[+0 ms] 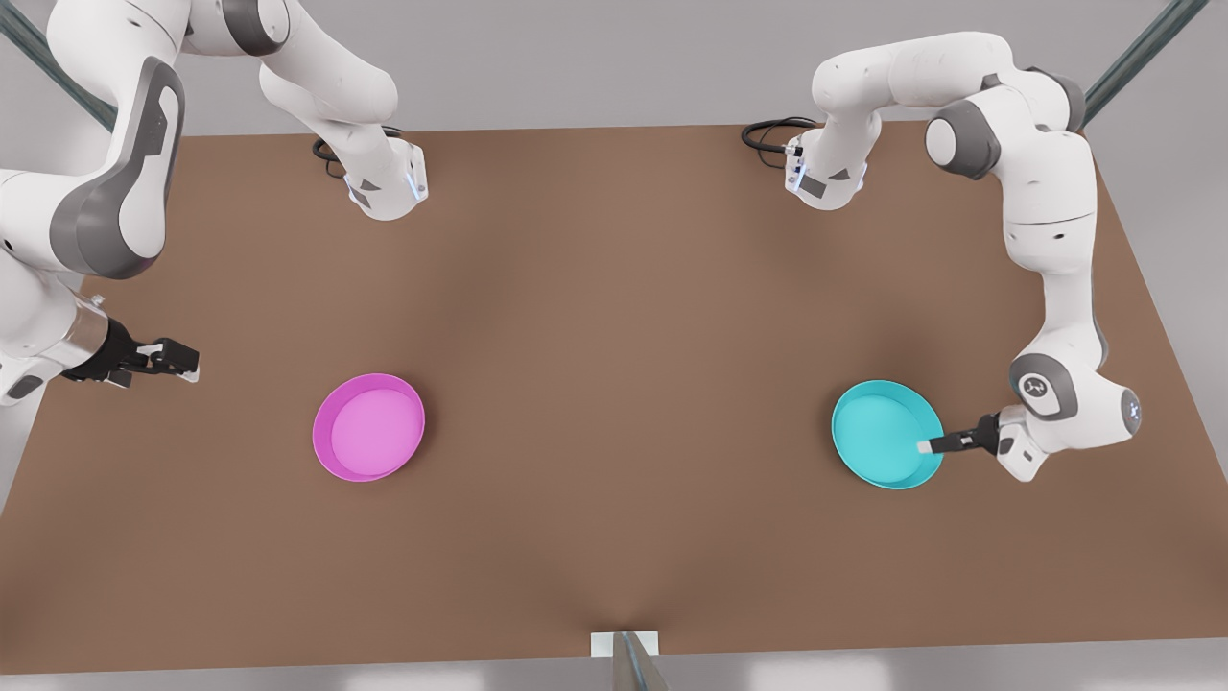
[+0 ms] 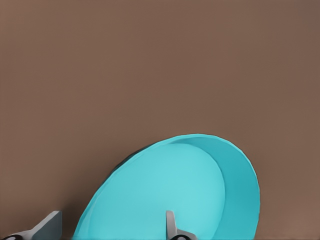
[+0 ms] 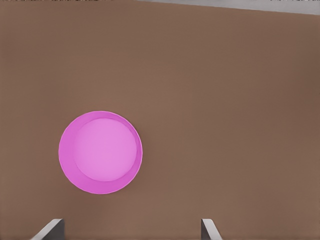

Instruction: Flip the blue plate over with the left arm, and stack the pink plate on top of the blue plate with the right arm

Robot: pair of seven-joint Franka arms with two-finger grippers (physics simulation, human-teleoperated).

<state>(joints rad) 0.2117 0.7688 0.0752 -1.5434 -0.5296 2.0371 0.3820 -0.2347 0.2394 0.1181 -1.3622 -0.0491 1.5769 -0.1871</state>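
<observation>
A brown table (image 1: 614, 317) carries the pink plate (image 1: 368, 427) and the blue plate (image 1: 878, 441), well apart.

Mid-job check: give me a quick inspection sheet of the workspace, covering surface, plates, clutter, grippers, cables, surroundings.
Surface: brown table, flat.
Job's things: blue plate open side up, on the front view's right; pink plate open side up, on the front view's left, well apart.
Clutter: nothing seen.
Grippers: left gripper at the blue plate's rim, fingers straddling it, open; right gripper waiting, open, beside and apart from the pink plate.
Cables: black loops at both arm bases.
Surroundings: grey floor, metal struts.
</observation>
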